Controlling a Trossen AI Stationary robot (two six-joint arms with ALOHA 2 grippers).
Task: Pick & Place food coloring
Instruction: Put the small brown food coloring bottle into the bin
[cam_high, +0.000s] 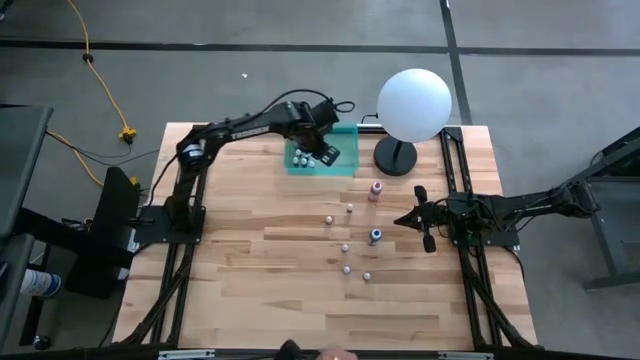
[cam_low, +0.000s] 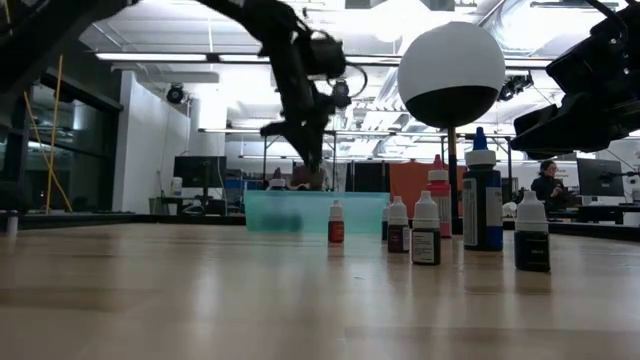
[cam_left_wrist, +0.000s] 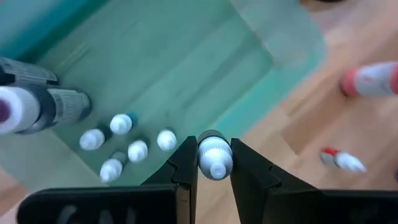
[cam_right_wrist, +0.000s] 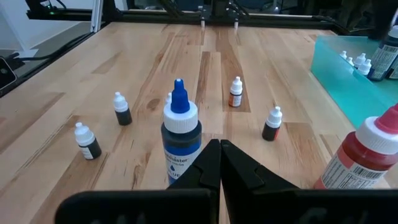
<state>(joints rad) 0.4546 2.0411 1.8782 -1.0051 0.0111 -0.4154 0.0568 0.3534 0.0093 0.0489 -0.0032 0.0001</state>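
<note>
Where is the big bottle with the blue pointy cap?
The blue-capped bottle stands on the table's right side in the high view, just in front of the shut right gripper, with the red-capped bottle farther back toward the lamp.

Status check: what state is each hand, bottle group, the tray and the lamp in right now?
Left hand: shut on a small white-capped bottle, above the tray.
Right hand: shut, empty, beside the blue bottle.
Teal tray: holds several bottles.
Loose bottles: upright on the table.
Globe lamp: upright.
</note>
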